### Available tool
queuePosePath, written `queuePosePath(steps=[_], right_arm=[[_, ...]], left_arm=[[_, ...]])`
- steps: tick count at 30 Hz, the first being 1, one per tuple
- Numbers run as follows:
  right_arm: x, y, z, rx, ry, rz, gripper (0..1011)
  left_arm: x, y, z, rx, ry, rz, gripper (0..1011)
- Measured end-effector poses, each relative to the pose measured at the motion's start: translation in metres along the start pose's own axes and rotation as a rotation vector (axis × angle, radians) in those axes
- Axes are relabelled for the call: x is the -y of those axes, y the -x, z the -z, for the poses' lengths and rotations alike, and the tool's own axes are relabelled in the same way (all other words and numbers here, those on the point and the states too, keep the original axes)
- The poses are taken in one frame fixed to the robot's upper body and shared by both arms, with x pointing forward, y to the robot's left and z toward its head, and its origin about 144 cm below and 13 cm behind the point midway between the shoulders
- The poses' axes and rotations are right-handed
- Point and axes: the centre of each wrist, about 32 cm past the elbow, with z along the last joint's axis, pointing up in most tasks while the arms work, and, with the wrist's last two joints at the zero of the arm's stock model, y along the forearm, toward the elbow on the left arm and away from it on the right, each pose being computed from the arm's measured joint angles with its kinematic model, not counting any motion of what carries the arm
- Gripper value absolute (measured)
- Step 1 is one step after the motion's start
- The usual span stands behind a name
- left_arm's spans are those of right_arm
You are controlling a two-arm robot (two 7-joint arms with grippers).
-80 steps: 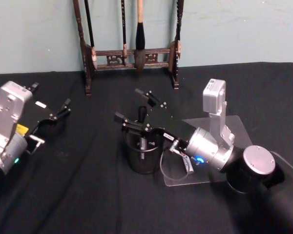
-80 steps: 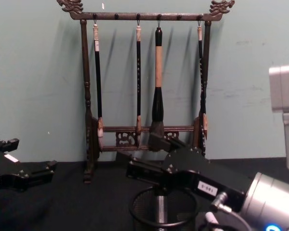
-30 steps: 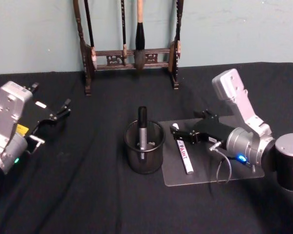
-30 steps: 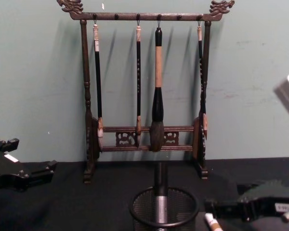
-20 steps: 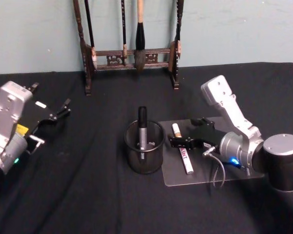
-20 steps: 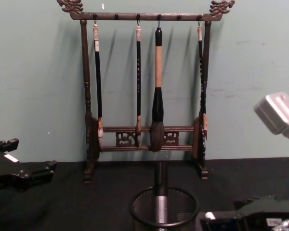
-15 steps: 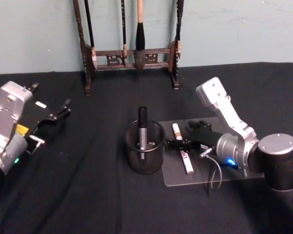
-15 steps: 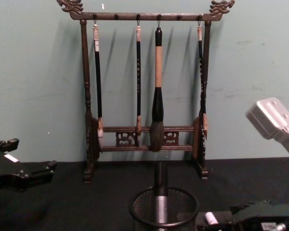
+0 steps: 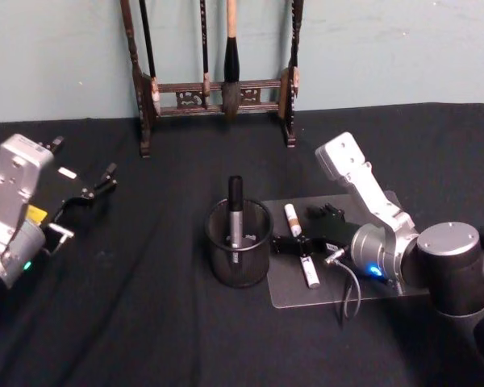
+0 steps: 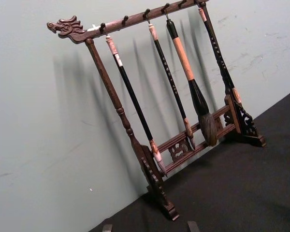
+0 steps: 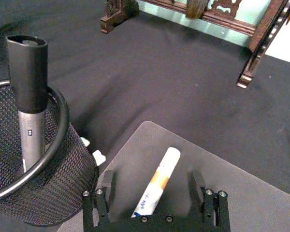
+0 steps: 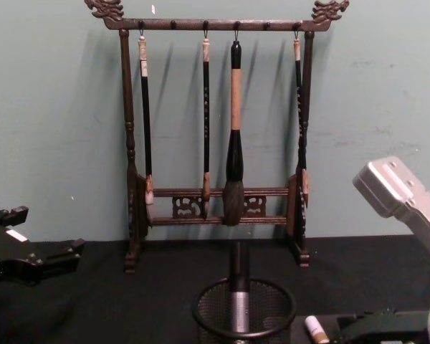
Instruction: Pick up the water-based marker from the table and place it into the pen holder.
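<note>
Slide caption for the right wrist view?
Open right gripper straddling the white marker, beside the mesh pen holder.

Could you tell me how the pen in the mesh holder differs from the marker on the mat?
The pen stands upright in the pen holder; the marker lies flat on the mat. The pen is grey with a black cap; the marker is white with an orange band. The open right gripper straddles the marker; nothing grips the pen. Both are slim writing tools.

R gripper [image 9: 295, 242] has left pen holder [image 9: 214, 222], gone low; white marker [image 9: 293, 221] now btwn its spread fingers.
</note>
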Motion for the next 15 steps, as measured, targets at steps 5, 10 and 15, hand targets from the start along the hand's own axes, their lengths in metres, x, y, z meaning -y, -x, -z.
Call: queuePosePath(steps=[5,10,15], right_arm=[[-0.0002,0.0006,0.0017,-0.006,0.004,-0.002,1002],[0.0001,0.0008,0.0040,-0.010,0.007,-0.005,1002],[0.0005,0.0011,0.0059,-0.012,0.011,-0.007,1002]], left_arm=[[0.0000,0.0000,0.0000,0.000,0.000,0.000,1001],[0.0000,0.0000,0.0000,0.000,0.000,0.000,1001],[0.0000,0.0000,0.0000,0.000,0.000,0.000,1001]])
